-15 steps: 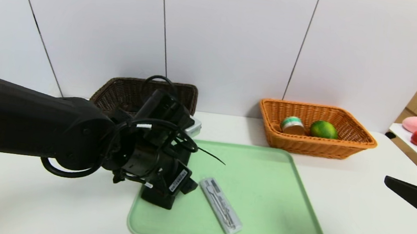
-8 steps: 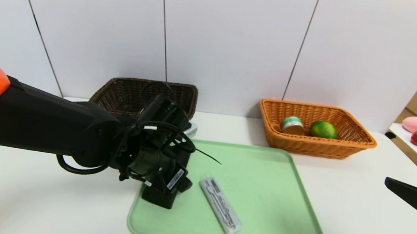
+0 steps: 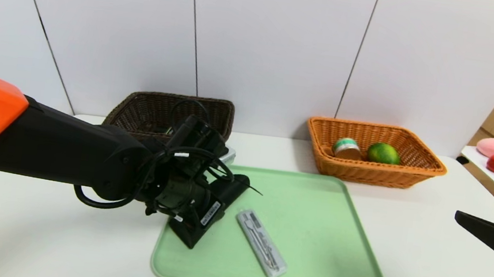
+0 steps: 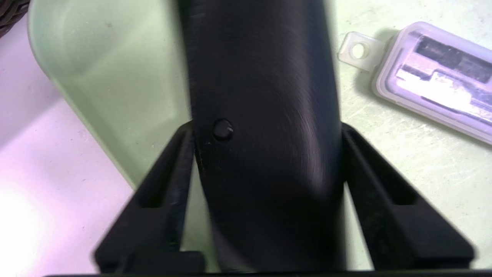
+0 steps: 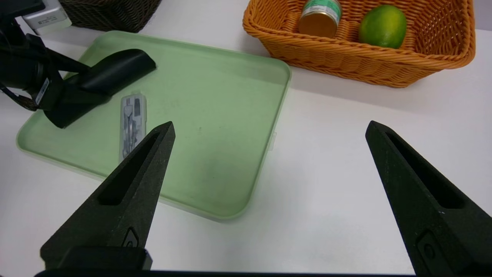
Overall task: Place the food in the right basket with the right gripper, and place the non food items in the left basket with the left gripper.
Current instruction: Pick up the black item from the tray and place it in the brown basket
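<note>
Two baskets are being shown: the dark brown woven left basket (image 3: pixel 157 109) and the orange-tan wicker right basket (image 3: pixel 410 173), which is holding one round green lime (image 3: pixel 383 153) and one small tin can (image 3: pixel 347 148). One long black hard case is being clamped by the left gripper (image 4: pixel 265 184), reaching low over the pale green plastic tray (image 3: pixel 321 221), its long axis tilted diagonally. One slim clear-grey cutlery case (image 3: pixel 261 244) is lying beside it. The right gripper (image 5: pixel 269 192) is being held spread wide above the white tabletop (image 3: pixel 438 253).

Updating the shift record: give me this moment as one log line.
left gripper: shut on black case | right gripper: open, idle | cutlery case: on tray

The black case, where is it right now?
In the head view the black case sits at the green tray's left edge, gripped in the left claw, beside the clear cutlery case.
</note>
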Controlling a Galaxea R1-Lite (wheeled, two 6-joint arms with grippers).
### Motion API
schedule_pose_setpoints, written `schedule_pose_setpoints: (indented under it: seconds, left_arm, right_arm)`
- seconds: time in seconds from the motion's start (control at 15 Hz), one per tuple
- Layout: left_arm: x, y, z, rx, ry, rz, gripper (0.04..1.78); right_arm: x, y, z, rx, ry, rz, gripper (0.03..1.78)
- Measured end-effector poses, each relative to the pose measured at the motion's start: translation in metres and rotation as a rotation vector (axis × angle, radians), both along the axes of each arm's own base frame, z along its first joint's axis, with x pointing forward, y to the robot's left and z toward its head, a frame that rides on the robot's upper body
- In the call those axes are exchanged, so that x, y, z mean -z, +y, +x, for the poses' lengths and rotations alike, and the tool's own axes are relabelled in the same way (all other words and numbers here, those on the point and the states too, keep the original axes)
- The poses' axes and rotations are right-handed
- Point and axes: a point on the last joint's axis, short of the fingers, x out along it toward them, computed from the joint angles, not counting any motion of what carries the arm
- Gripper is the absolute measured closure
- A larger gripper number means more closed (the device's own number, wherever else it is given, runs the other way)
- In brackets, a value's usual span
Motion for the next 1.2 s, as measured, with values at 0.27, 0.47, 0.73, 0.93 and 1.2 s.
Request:
schedule_pose_setpoints:
  seconds: [0.27, 0.47, 0.73, 0.93, 1.2]
  left_arm:
    - [-0.002, 0.000, -0.002, 0.000, -0.005, -0.003, 1.13]
    - [-0.012, 0.002, -0.006, 0.004, -0.025, -0.020, 1.31]
    - [-0.061, 0.007, -0.010, 0.005, -0.181, -0.136, 1.39]
    - [-0.114, 0.025, -0.007, -0.030, -0.343, -0.276, 1.41]
    - [-0.154, 0.079, 0.013, -0.144, -0.460, -0.322, 1.42]
  right_arm:
    - [0.000, 0.000, 0.000, -0.003, 0.002, 0.000, 0.10]
    - [0.002, 0.000, 0.000, -0.005, 0.009, -0.002, 0.10]
    - [0.003, 0.000, 0.001, -0.006, 0.020, -0.008, 0.10]
    - [0.006, 0.001, 0.001, -0.010, 0.024, -0.020, 0.10]
    - [0.011, 0.001, 0.002, -0.013, 0.036, -0.036, 0.10]
